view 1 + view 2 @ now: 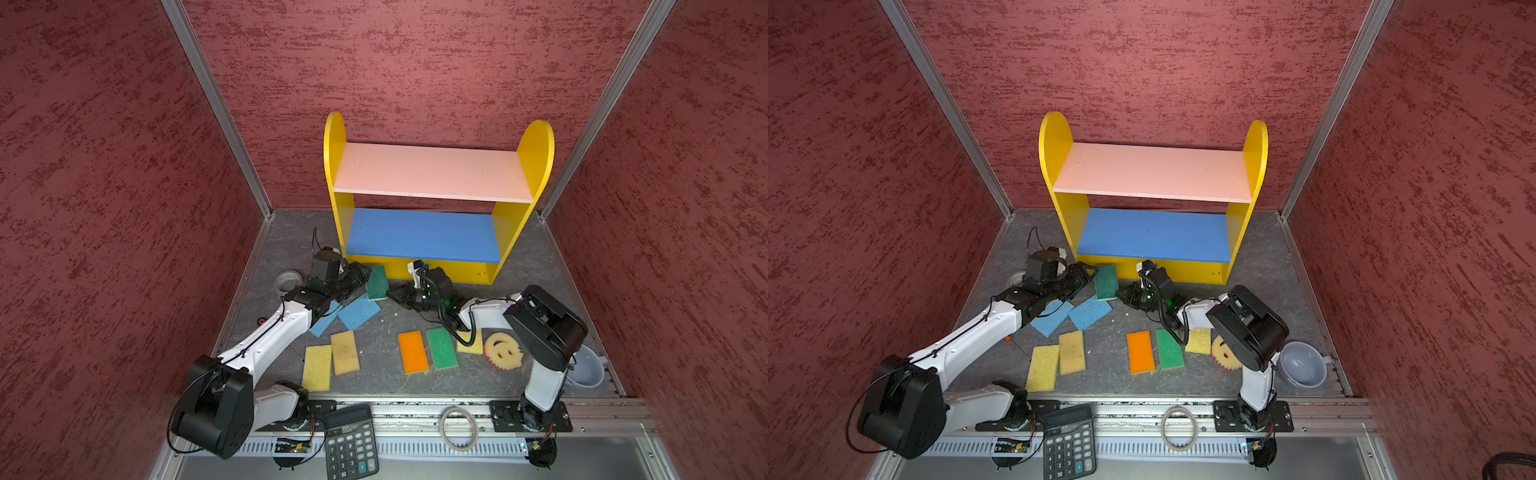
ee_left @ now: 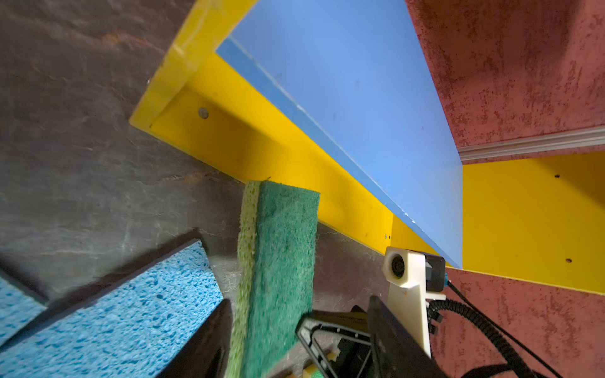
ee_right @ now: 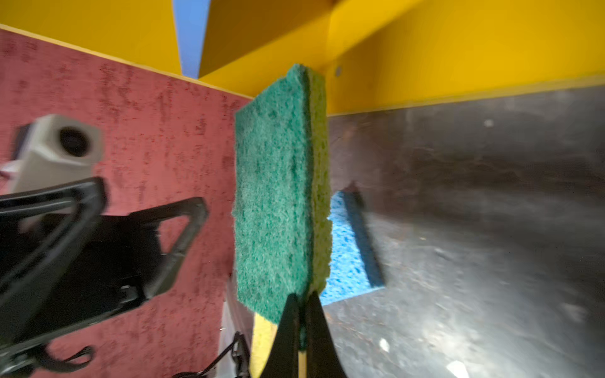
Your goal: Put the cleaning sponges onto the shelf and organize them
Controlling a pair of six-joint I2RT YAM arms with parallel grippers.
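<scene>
A green-topped cleaning sponge [image 1: 377, 282] [image 1: 1106, 282] stands on edge just in front of the shelf's [image 1: 536, 153] yellow bottom board. My right gripper [image 3: 299, 311] is shut on one end of that sponge [image 3: 275, 196], and it shows in a top view [image 1: 392, 293]. My left gripper [image 2: 298, 302] is open, its fingers on either side of the same sponge [image 2: 278, 255]. Two blue sponges [image 1: 359, 311] lie below it. Yellow [image 1: 318, 368], tan [image 1: 345, 352], orange [image 1: 412, 351], green [image 1: 441, 348] and smiley [image 1: 503, 350] sponges lie nearer the front.
A black calculator [image 1: 351, 442] and a thin ring [image 1: 458, 428] rest on the front rail. A white tape roll [image 1: 289, 280] sits left of the left arm. A grey cup [image 1: 586, 368] stands at the right edge. Red walls close in three sides.
</scene>
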